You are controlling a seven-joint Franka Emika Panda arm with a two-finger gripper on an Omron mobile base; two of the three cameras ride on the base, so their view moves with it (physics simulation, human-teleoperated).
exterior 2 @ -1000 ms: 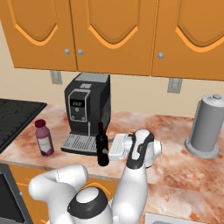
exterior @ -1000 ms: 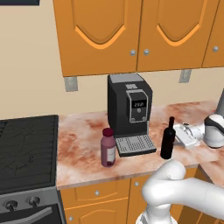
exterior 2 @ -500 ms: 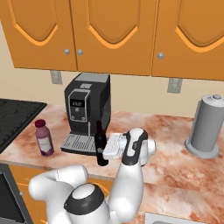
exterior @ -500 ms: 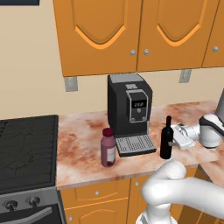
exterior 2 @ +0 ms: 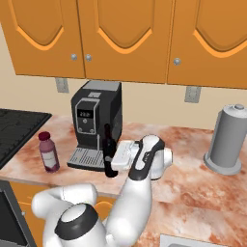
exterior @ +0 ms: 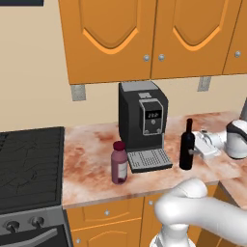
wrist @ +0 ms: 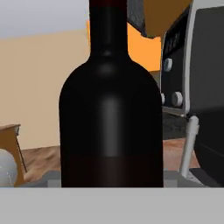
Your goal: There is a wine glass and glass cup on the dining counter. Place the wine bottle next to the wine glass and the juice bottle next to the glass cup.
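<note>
Hand view: wine bottle [wrist: 111, 105] looms between the fingers [exterior: 193, 152]; gripped.

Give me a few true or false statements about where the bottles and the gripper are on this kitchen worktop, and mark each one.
1. The wine bottle is held upright just above the worktop, right of the coffee machine in the left base view. True.
2. The juice bottle lies on its side. False: it stands upright, in front of the coffee machine's left corner.
3. The gripper is at the wine bottle, level with its body. True; the hand view shows the bottle close up.
4. The gripper has lifted the wine bottle off the worktop. True: the bottle's base is just above the worktop.
5. The two bottles touch each other. False: the coffee machine's drip tray lies between them.
</note>
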